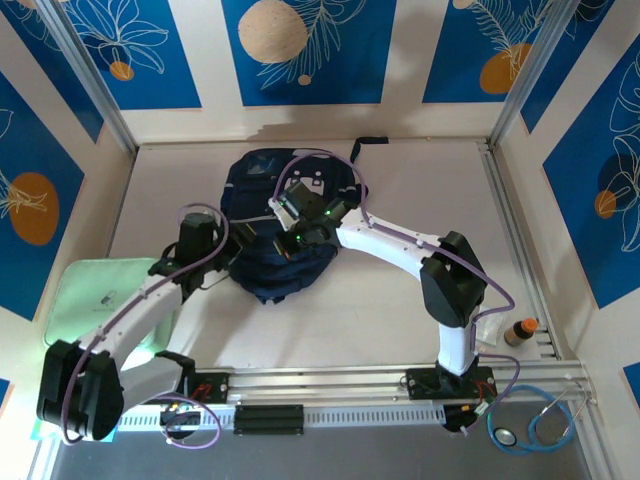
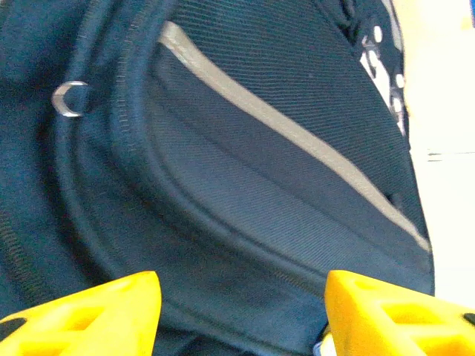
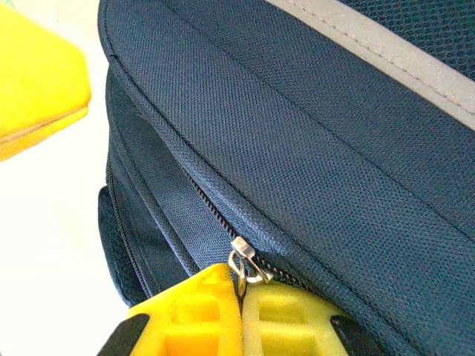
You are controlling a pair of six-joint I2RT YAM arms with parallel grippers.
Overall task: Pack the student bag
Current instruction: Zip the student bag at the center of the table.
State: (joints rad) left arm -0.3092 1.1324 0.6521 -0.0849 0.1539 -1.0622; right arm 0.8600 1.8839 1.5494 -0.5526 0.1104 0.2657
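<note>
The student bag (image 1: 262, 178), a dark navy backpack with light zipper stripes, lies flat at the middle of the table. My right gripper (image 3: 242, 311) is shut on the metal zipper pull (image 3: 246, 261) of the bag's side zipper; from above it sits over the bag's middle (image 1: 296, 240). My left gripper (image 2: 241, 315) is open just above the bag's navy fabric (image 2: 245, 185), with nothing pinched between its yellow fingers (image 2: 96, 315). From above, the left gripper (image 1: 250, 232) is at the bag's left side, close to the right one. One left finger (image 3: 37, 81) shows at the edge of the right wrist view.
A mint-green flat item (image 1: 90, 290) lies at the table's left edge under the left arm. A small brown bottle (image 1: 520, 331) stands at the right rail, and a stethoscope (image 1: 535, 425) lies beyond the front rail. Walls close in on three sides.
</note>
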